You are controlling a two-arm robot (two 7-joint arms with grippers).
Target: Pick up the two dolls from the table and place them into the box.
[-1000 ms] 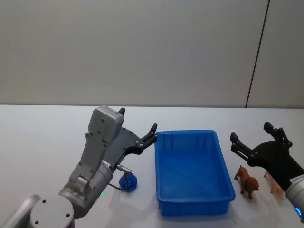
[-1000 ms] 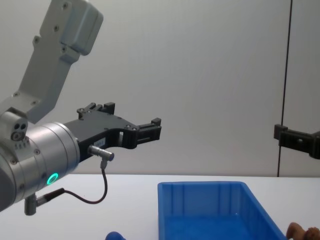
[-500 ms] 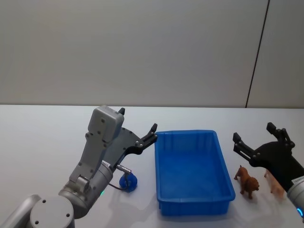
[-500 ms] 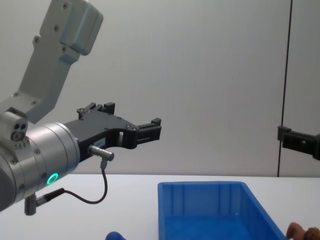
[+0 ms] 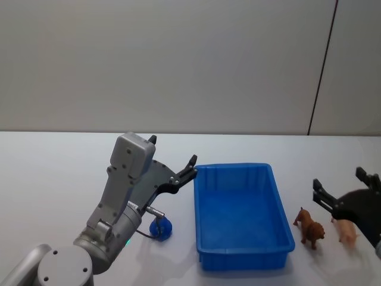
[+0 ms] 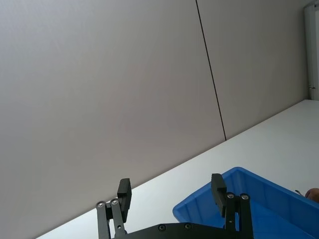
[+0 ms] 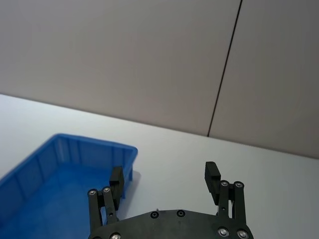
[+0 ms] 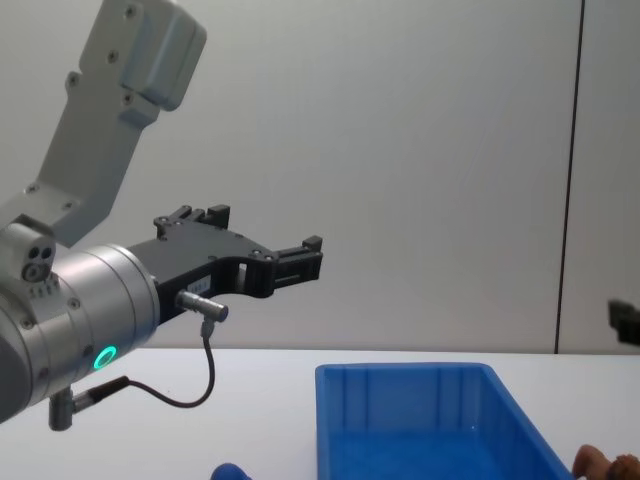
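While right claw (image 5: 339, 182) and left claw (image 5: 172, 150) gaped wide, risk remained. A skewed descent could topple the lower-right brown doll (image 5: 311, 226).

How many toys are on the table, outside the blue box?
3. A blue toy left of the box, a brown animal just right of it, and a paler animal further right. The arms may hide others.

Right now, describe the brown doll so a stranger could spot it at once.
Start at the blue box. Off its right wall stands the brown doll, four-legged. It is darker and nearer the box than the pale animal beside it.
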